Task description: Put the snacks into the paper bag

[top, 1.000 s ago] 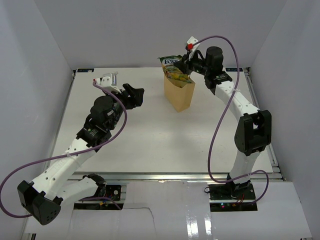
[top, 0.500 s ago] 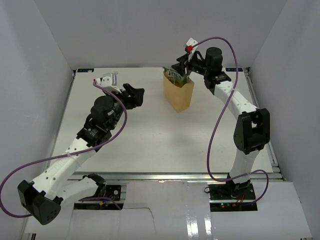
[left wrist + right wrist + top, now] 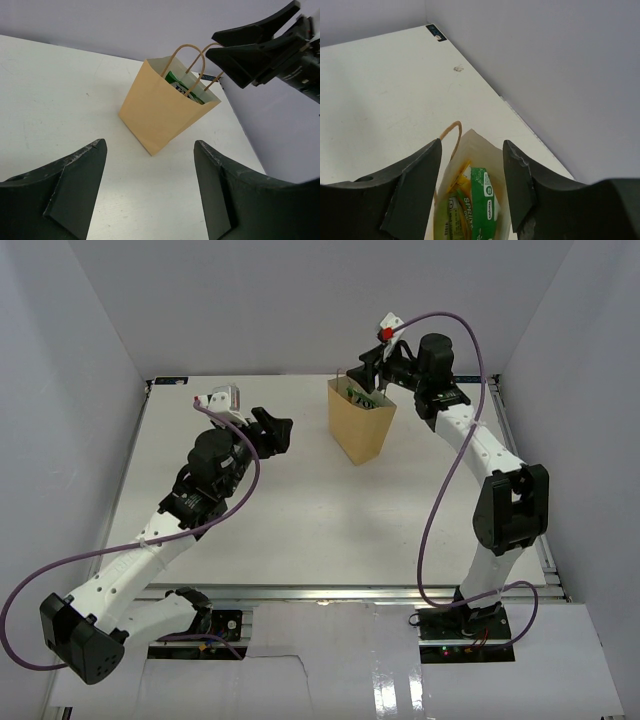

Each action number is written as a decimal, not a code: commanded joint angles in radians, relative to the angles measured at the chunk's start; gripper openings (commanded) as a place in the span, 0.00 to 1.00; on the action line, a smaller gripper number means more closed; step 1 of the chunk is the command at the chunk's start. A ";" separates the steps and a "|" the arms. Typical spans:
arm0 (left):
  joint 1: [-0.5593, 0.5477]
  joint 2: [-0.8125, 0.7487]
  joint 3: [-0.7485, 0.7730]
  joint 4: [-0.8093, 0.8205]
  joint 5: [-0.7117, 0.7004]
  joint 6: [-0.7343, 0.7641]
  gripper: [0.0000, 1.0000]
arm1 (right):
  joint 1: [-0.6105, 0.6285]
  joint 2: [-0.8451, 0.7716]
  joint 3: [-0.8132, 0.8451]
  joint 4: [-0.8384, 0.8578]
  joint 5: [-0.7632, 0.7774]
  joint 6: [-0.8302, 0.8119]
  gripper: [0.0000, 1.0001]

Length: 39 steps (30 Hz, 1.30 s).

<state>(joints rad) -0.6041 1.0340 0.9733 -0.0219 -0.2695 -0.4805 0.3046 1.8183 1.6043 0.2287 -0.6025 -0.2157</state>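
Snacks: green and yellow packets inside paper bag, upright.
Right gripper: jaws apart, empty, over bag mouth.
Left gripper: jaws apart, empty, facing bag.

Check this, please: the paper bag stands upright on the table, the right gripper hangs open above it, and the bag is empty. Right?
Not empty: the right wrist view shows green and yellow snacks inside the paper bag. The rest holds: it stands upright on the table, the right gripper open above it.
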 commanded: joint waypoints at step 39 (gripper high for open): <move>0.006 -0.126 -0.134 -0.131 0.052 0.031 0.98 | -0.530 -0.697 -0.458 -0.626 0.248 0.027 0.90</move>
<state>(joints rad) -0.6041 0.9245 0.8448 -0.1574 -0.2375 -0.4438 -0.2264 1.1465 1.1145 -0.4679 -0.3645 -0.2119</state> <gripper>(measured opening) 0.977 0.900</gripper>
